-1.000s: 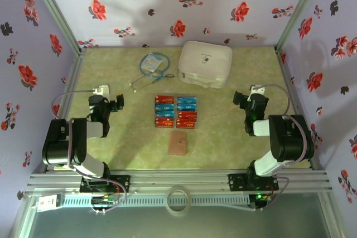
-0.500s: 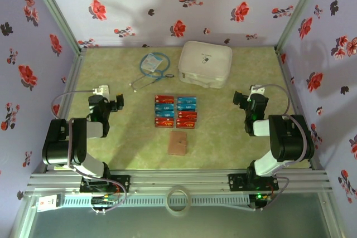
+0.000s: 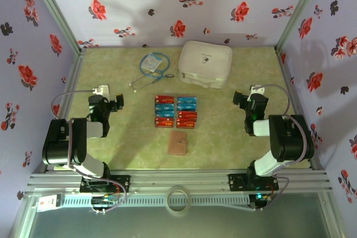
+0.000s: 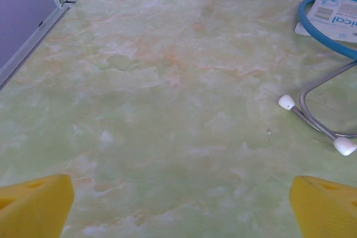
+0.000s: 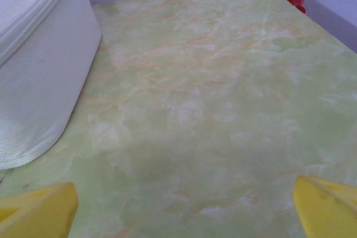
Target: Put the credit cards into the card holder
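1. We face a floral-walled booth with a green marbled counter [image 3: 217, 137]. Our left fingers [image 4: 36, 204] and right fingers [image 5: 36, 213] stand spread wide, holding nothing.
2. Nearest, the tan card holder [image 3: 179, 143] lies flat, centre-front.
3. Just beyond, the credit cards [image 3: 175, 111] lie in two columns. We judge them light, stiff, slick and flush to the counter; lift by an edge.
4. Farthest: stethoscope [image 3: 153, 66], white zip case [image 3: 204, 64].

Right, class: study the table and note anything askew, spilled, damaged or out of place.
Nothing stands out. The cards lie in two tidy columns, the holder flat just nearer the arms, the stethoscope and white case at the back. Nothing is spilled or visibly damaged.
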